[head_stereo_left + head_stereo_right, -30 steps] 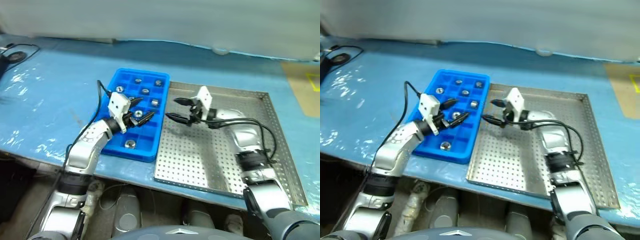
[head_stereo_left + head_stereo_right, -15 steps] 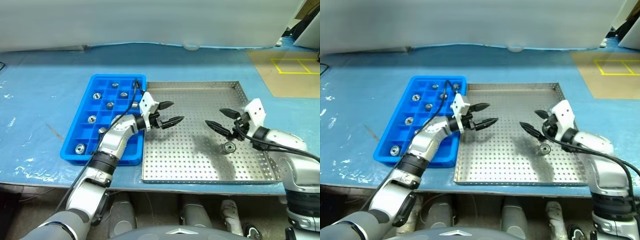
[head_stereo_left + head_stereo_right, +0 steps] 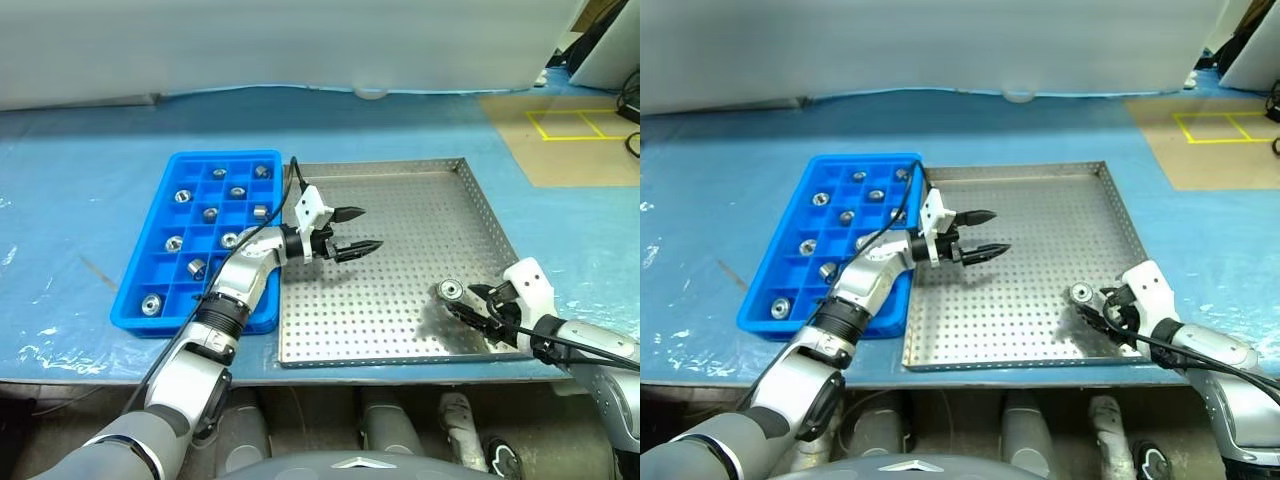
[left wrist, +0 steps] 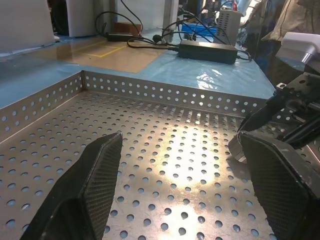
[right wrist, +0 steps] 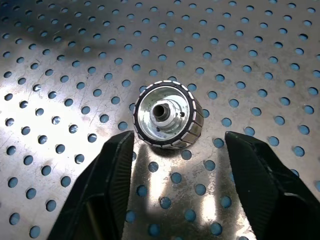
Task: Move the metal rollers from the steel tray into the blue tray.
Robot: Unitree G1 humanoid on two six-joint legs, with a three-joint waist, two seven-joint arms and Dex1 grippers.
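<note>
Rollers already fill several compartments of the blue tray (image 3: 150, 262) — nine or so metal rollers (image 3: 209, 215) sit one to a cell, spread through the grid. One last roller (image 3: 451, 290) lies on the steel tray (image 3: 400, 200), near the tray's front right corner, end-on with its dark hole showing. No other roller shows on the perforated floor, so the job looks nearly finished: this one piece remains to be picked and carried over.

Low over that corner, the right gripper (image 3: 470, 303) reaches in from the front right, angled down toward the roller. In the right wrist view its fingers (image 5: 107, 185) stand apart, either side of the roller and just short of it, not yet touching — I judge it is about to close.

From the blue tray's side the left arm stretches level across the steel tray's left edge. The left gripper (image 3: 356, 231) hangs above the tray's left-middle with its fingers apart and nothing between them
</note>
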